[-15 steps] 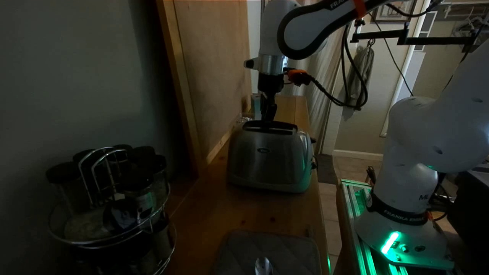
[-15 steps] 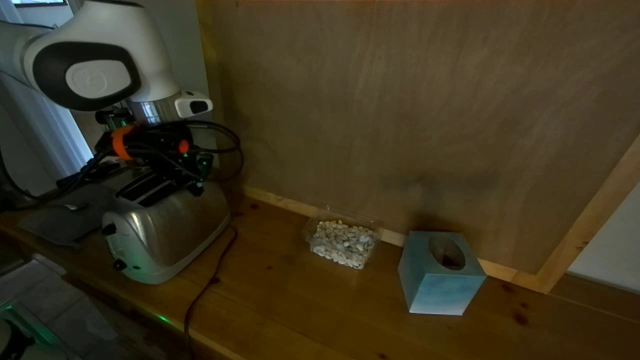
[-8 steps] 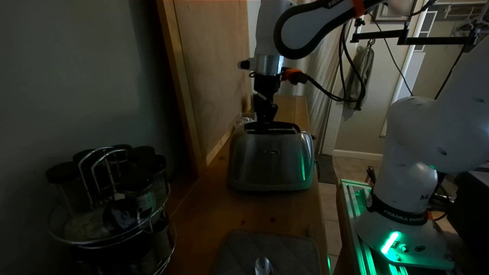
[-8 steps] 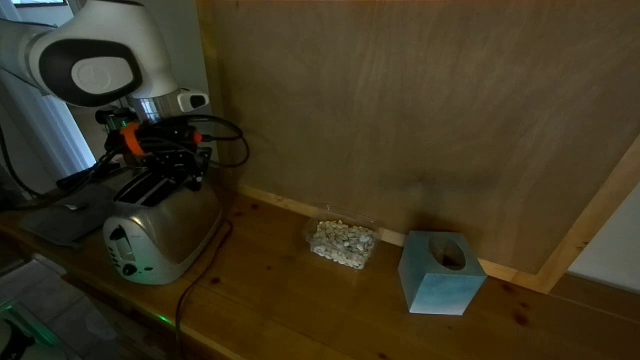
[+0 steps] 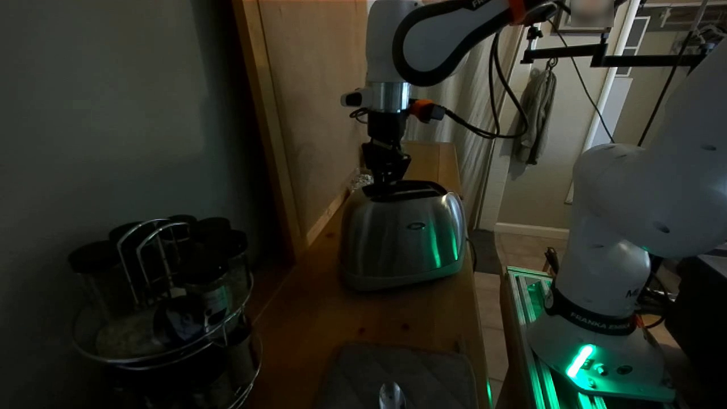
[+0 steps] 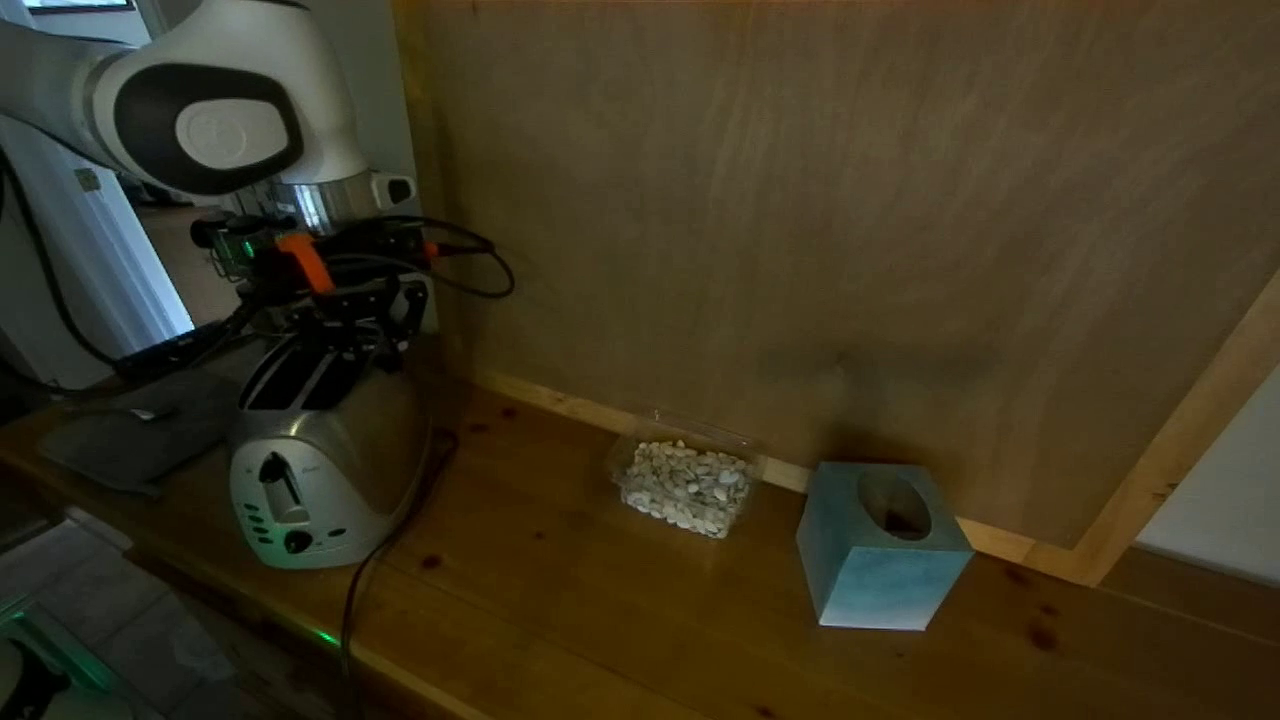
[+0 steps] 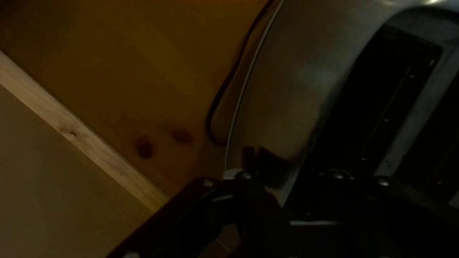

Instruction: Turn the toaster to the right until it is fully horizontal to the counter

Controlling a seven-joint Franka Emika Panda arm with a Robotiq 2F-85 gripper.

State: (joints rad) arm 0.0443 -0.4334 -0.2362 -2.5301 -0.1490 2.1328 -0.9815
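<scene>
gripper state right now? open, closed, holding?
Gripper: can't tell if open or closed; the jaws are too dark to read at the slotted top of the toaster, so a grip on it can't be confirmed.

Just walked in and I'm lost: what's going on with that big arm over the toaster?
A robot arm has its dark hand down at the top of a silver toaster, at the end nearer the wooden panel. The toaster stands upright, roughly crosswise on the counter, its control end facing away from that panel. The job is turning it to the right; I can't tell whether the hand grips it.
</scene>
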